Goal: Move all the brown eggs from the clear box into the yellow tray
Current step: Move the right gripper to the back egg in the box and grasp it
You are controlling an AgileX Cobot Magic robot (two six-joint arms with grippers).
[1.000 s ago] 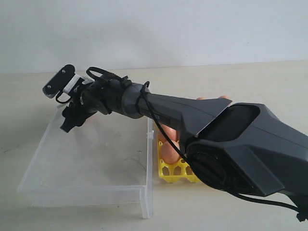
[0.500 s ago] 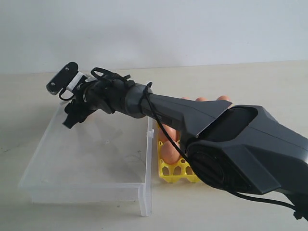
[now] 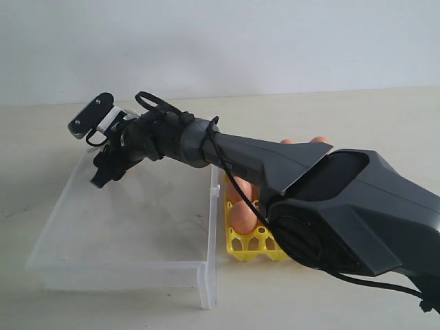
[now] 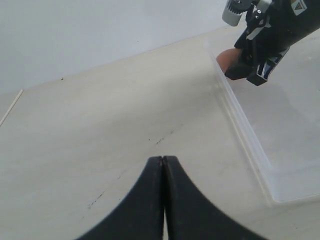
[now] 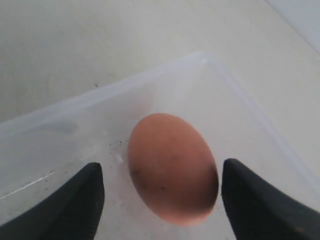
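One brown egg (image 5: 172, 165) lies on the floor of the clear box (image 3: 124, 234), in its far left corner. My right gripper (image 5: 161, 167) reaches across the box and stands open, one finger on each side of this egg with a gap on both sides. In the exterior view that gripper (image 3: 103, 175) hides the egg. In the left wrist view the egg (image 4: 227, 56) peeks out behind the right gripper (image 4: 250, 75). The yellow tray (image 3: 251, 244) sits right of the box, holding several brown eggs (image 3: 242, 216) and mostly hidden by the right arm. My left gripper (image 4: 163, 159) is shut and holds nothing.
The right arm's dark body (image 3: 344, 213) spans the tray and the box's right wall (image 3: 212, 234). The left gripper hangs over bare tabletop (image 4: 100, 125) beside the box's left wall (image 4: 250, 145). A pale wall stands behind the table.
The right wrist stayed nearly still at the box's far left corner. Its jaws stay open around the egg.
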